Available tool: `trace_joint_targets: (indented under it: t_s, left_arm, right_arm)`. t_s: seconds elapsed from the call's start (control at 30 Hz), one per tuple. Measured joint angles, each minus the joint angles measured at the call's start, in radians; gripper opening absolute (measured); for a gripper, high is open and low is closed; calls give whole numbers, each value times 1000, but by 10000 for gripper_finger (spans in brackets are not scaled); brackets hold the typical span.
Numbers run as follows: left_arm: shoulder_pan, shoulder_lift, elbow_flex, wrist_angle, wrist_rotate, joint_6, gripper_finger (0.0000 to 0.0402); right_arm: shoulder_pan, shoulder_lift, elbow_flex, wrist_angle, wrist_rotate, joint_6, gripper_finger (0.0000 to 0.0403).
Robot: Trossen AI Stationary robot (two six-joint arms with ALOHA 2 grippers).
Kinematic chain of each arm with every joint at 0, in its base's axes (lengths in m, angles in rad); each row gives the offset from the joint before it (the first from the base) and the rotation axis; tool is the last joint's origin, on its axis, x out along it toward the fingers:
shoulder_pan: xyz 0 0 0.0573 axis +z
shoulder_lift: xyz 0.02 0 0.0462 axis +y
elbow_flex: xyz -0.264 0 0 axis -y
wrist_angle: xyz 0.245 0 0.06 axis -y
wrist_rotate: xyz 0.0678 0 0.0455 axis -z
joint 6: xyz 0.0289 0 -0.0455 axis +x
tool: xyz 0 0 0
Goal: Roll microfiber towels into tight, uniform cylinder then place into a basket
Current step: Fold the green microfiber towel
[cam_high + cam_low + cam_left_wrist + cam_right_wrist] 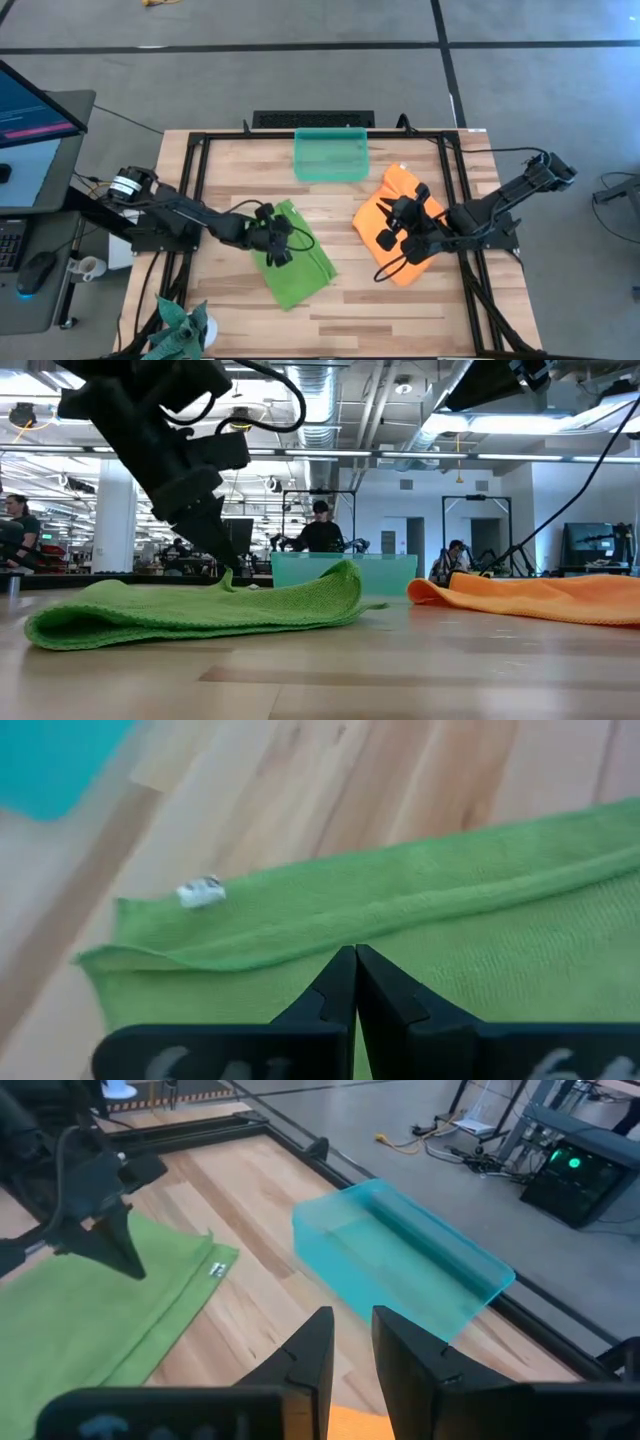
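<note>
The lime green towel (293, 258) lies on the table left of centre, with its far edge folded over on itself (300, 920). My left gripper (283, 240) is shut and points down at it, just on the near side of that fold (355, 952). The orange towel (400, 225) lies crumpled on the table to the right. My right gripper (395, 222) hovers above it, its fingers a little apart (352, 1325) and empty. The teal basket (331, 153) stands at the far middle of the table. My left gripper holds its shut fingertips (345, 965) a little above the green towel's upper face (430, 950), just on the near side of the folded-over far edge. The fingers come slanting from above and from the table's left. No cloth shows between them. The towel lies on the table.
A dark spiky plant-like thing (180, 330) stands at the table's near left corner. A black frame (200, 170) runs around the table top. Bare wood lies between the two towels (345, 270) and along the near edge. People stand in the room beyond (320, 530).
</note>
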Motion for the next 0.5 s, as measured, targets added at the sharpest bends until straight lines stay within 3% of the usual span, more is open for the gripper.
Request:
trace_joint_targets:
  t_s: [0.5]
  left_arm:
    - [51,128,1,88,38,22,0]
  right_arm:
    - [-28,31,-1,-5,-8,-2,95]
